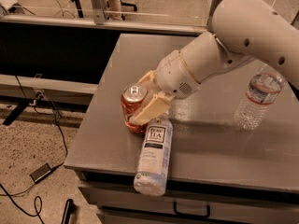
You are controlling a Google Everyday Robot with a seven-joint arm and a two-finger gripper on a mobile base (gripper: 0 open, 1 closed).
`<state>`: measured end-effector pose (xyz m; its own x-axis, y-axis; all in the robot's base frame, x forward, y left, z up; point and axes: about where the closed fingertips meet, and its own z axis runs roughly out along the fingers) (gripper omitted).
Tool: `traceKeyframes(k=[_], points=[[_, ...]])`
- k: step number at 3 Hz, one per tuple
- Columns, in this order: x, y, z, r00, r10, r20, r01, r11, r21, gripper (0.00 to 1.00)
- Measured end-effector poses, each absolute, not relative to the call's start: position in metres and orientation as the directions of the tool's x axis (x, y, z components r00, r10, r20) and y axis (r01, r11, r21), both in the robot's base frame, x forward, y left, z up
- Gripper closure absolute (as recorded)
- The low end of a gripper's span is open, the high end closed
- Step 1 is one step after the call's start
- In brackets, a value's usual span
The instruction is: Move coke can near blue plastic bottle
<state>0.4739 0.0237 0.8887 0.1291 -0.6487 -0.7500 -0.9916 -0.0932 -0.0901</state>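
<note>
One camera, set high and close, looks steeply down over the desk [212,148] from its front edge; the hand [138,99], opening around the coke can [129,107], lies left of centre; floor [163,6] shows beyond the hand.

Matt plastic gripper [140,99] releases glossy metal coke can [129,107] on smooth grey table [219,153].
</note>
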Motion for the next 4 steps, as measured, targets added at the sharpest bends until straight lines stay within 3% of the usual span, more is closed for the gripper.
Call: traceKeyframes(k=[2, 3, 4], points=[[0.455, 0.032, 0.886, 0.173, -0.635, -0.753, -0.985, -0.129, -0.117, 0.15], [0.454, 0.031, 0.887, 0.167, -0.645, -0.746, -0.986, -0.121, -0.115, 0.0], [0.46, 0.017, 0.895, 0.134, -0.662, -0.737, -0.991, -0.076, -0.111, 0.0]])
